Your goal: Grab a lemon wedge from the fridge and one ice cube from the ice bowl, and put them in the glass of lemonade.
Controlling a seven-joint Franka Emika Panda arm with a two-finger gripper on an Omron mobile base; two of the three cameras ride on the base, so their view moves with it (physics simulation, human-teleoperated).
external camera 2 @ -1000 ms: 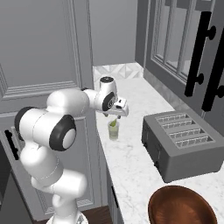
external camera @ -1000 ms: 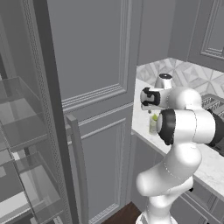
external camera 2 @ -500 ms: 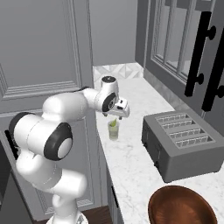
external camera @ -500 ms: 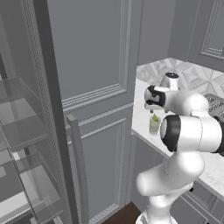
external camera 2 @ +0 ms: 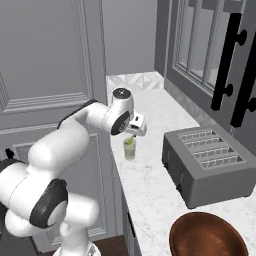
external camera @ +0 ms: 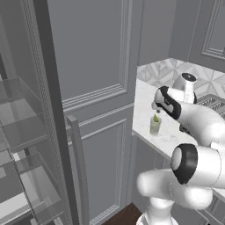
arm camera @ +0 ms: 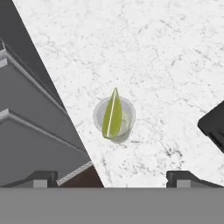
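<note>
My claw hangs spread wide, gripping nothing, above the glass of lemonade on the counter. The lemon wedge stands in it. Ice next, probably slick, light: pinch flat faces from the ice bowl.

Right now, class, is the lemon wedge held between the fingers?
No. The lemon wedge sits in the glass of lemonade, with the fingers spread wide apart.
</note>
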